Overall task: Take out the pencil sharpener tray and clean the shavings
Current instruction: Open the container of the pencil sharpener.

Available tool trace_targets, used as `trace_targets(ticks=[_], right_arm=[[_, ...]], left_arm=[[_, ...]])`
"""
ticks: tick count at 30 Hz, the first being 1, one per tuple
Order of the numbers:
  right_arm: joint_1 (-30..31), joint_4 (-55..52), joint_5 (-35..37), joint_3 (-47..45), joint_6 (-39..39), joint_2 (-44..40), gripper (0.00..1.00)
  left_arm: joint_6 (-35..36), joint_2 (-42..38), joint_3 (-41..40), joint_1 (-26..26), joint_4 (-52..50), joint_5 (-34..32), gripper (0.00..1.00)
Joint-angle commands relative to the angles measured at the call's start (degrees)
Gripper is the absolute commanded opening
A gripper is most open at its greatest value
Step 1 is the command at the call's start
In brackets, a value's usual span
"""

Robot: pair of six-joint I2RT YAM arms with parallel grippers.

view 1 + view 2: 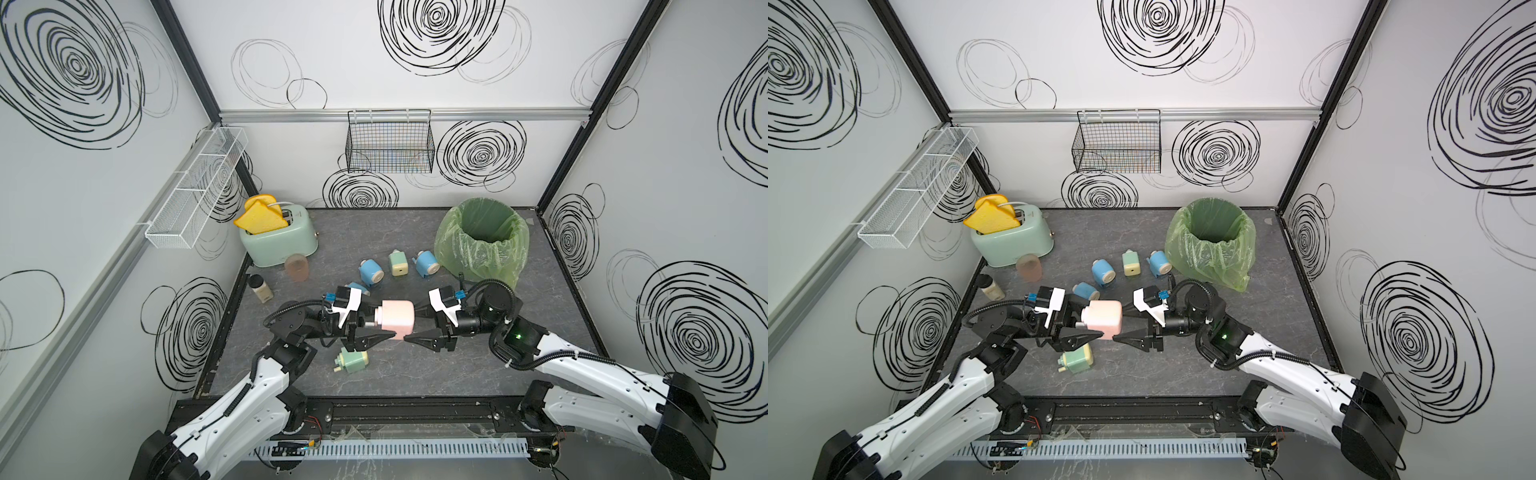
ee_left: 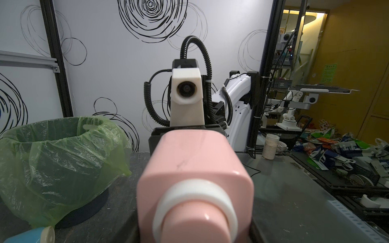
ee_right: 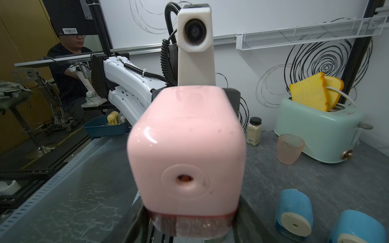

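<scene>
Pink pencil sharpener (image 1: 398,318) is held over the middle of the table (image 1: 415,374), between your two grippers. Your left gripper (image 1: 380,322) is clamped on its crank end. Your right gripper (image 1: 412,325) has a finger on either side of the front end, where the translucent tray (image 3: 190,224) sits in the body, not pulled out. You cannot tell whether those fingers are pressing.

Count six sharpeners in all. Besides the pink one there are three blue: a blue sharpener (image 1: 371,271), another blue sharpener (image 1: 428,262) beside the bin (image 1: 482,245), and a third blue sharpener (image 1: 358,287) half hidden by the left gripper. One yellow-green sharpener (image 1: 400,264) stands between the first two, and one green sharpener (image 1: 353,360) lies near your left arm.

You also have:
- one toaster (image 1: 286,241) with two bread slices (image 1: 259,218)
- one pink cup (image 1: 297,268)
- one jar (image 1: 260,287)
- one white wire basket (image 1: 195,191)
- one black wire basket (image 1: 390,145)

The jar's label and a barcode sticker (image 3: 70,31) are too small to read.
</scene>
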Motion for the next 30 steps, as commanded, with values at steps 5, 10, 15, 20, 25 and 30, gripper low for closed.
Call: trace_targets(ticks=[5,10,15,20,25,30], right_arm=[[-0.1,0.3,1.7,0.8,-0.8,-0.8,0.43],[-3.4,-2.4,-3.1,0.7,-2.8,-2.0,0.30],[-7.9,-3.2,-7.3,0.2,-2.1,-3.6,0.27],[-10.1,-5.3,-9.2,0.3,-2.1,-5.3,0.27],[-10.7,-6.9,-9.4,0.3,-2.6,-6.3,0.27],[-10.7,-5.2,-9.8,0.2,-1.4,-5.7,0.27]], left_arm=[[0.3,-1.7,-0.1,-0.2,4.4,1.4,0.18],[-0.1,-3.0,-0.3,-0.1,4.3,2.1,0.18],[-0.1,-3.8,-0.7,0.1,4.1,2.3,0.18],[-0.2,-3.9,-0.7,0.1,4.1,2.3,0.18],[-0.7,-3.8,-0.7,0.1,4.8,2.2,0.18],[-1.6,-3.7,-0.9,0.1,6.1,2.0,0.18]])
